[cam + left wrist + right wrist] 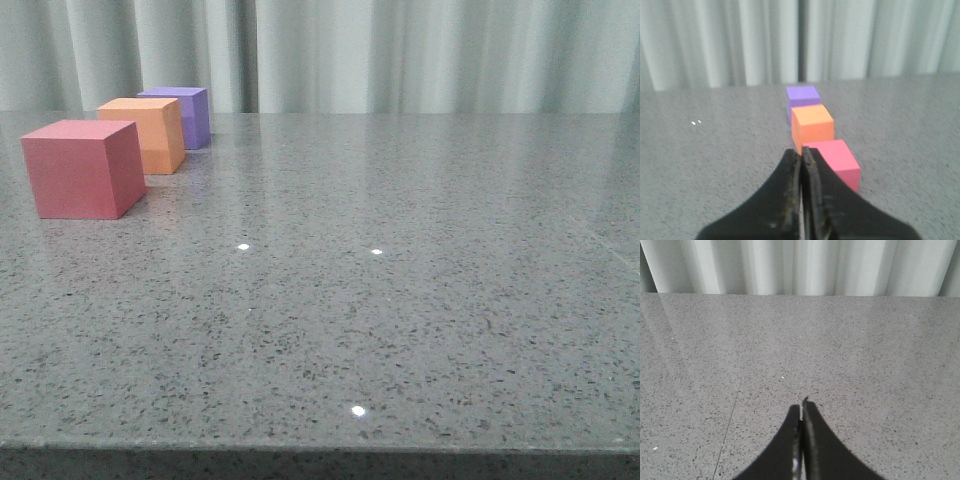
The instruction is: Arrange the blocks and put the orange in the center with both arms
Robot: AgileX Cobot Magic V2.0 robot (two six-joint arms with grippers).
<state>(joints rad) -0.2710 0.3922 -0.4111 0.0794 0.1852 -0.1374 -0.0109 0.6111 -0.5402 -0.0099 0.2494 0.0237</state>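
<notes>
Cubes in row on worktop: red, orange mid, purple. Left hand, right hand both closed, empty. Arrangement looks done; next likely just a check.

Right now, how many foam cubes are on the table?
3, in one row at the left side of the table: the red-pink cube nearest the front edge, the orange cube behind it in the middle, the purple cube farthest back. None seems hidden.

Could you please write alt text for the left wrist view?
Three cubes sit in a row on a grey speckled table: pink nearest, orange in the middle, purple farthest. The shut left gripper points toward them.
</notes>
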